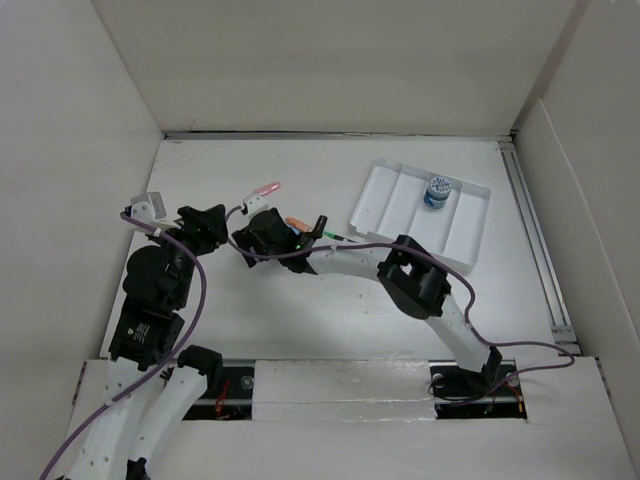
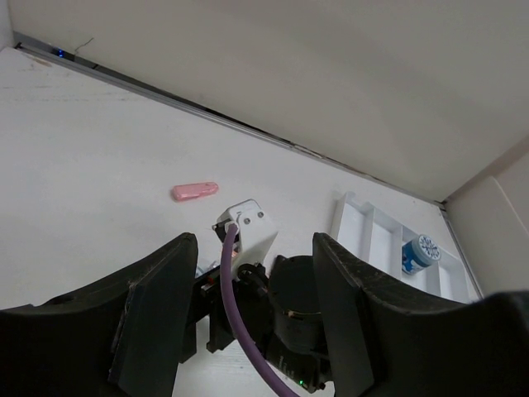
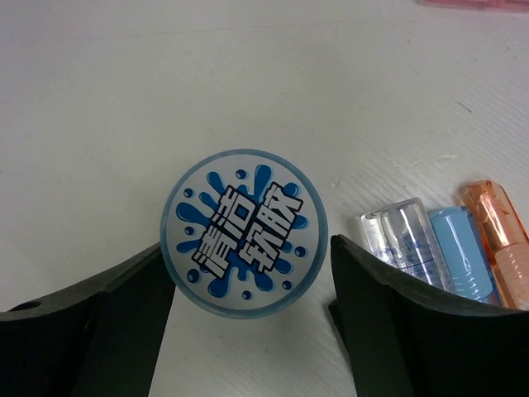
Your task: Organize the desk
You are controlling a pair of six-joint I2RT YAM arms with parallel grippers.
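Tabletop (image 1: 300, 165): matte white and walled by white panels on the left, far and right sides, with both arm bases at its near edge. It carries everything noted below. Right arm reaches leftward across the middle. Right hand (image 3: 248, 244) is low over the surface, its two dark fingers (image 3: 116, 322) spread wide on either side of a round tub (image 3: 244, 207). The tub stands upright and has a pale lid with a blue splash print and Chinese characters. The lid fills the gap between the fingers from edge to edge. Cannot tell whether the fingers press on the tub or only flank it. Just beside the hand's right finger, three capped sticks lie side by side and touching: clear (image 3: 395, 234), blue (image 3: 459, 258), orange (image 3: 496, 236). Their lower ends are hidden behind the finger. A pink stick (image 2: 195, 191) lies flat farther back, apart from the others. Left hand (image 2: 251, 244) is held above the tabletop at left-centre and points toward the right arm's wrist. Its fingers are wide apart and hold nothing. White tray (image 1: 395, 195) sits at the far right, well apart from both hands. It is ribbed into long compartments. A second blue-lidded tub (image 1: 437, 190) stands at the far end of a compartment toward the tray's right side.
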